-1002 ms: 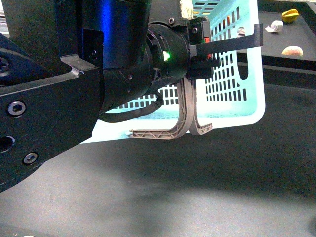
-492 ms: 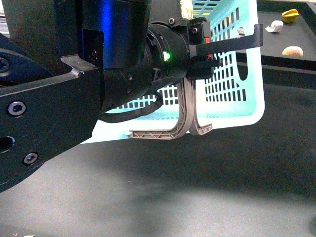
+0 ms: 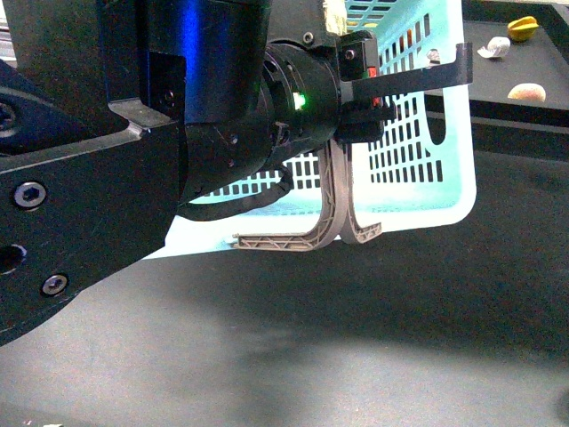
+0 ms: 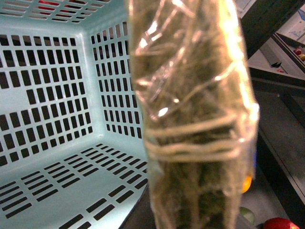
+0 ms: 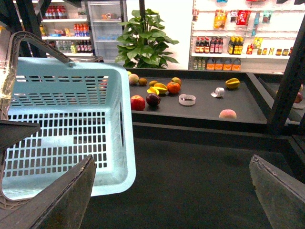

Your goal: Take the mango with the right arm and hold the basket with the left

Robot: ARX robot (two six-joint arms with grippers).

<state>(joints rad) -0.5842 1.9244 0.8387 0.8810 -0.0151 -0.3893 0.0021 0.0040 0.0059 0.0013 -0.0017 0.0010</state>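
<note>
Jaws of right gripper [image 5: 171,191] gape wide; left gripper [image 3: 455,68] clamps basket [image 3: 453,178].

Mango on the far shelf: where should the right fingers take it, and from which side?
Grip the mango across its short width, coming from above. It lies flat, with the orange fruit close beside it and the dark fruit nearby, so a sideways approach looks crowded.

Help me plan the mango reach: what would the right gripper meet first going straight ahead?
Nothing close: the open right gripper points over open floor, the basket off to one side. First in line looks like the fruit counter's raised front edge, though depth is unclear.
</note>
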